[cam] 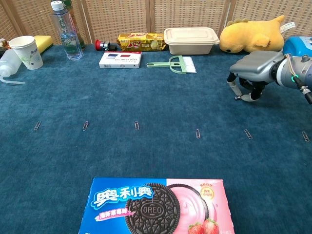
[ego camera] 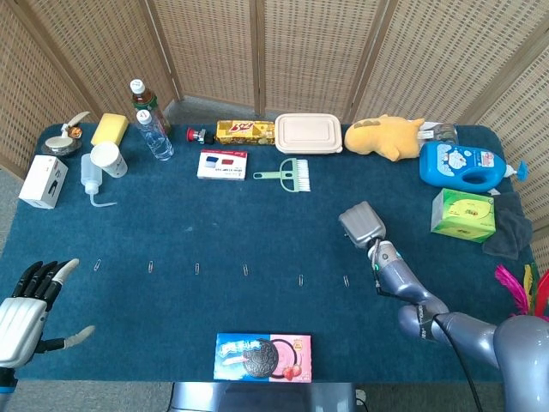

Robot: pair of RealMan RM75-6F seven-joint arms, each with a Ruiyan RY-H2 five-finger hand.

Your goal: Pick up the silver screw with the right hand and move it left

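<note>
So the right hand [cam: 251,73] is hanging just over the blue bench [cam: 146,102], palm down, fingers curled under. In the chest view there's a tiny silver screw [cam: 238,97] pinched at the fingertips, looks like it's still lying on the cloth, though it's so small I wouldn't swear the grip is solid. From the head view the hand [ego camera: 361,225] is at about 2 o'clock from the bench centre and hides the screw entirely.

Progress-wise: the pickup isn't done yet, the lift and the move left are what remain. I'd guess the screw needs carrying toward 9 o'clock, over the row of paper clips [cam: 197,132] or just behind it, then setting down.

The left hand [ego camera: 26,311] sits idle at the 8 o'clock corner, fingers spread, holding nothing.
</note>
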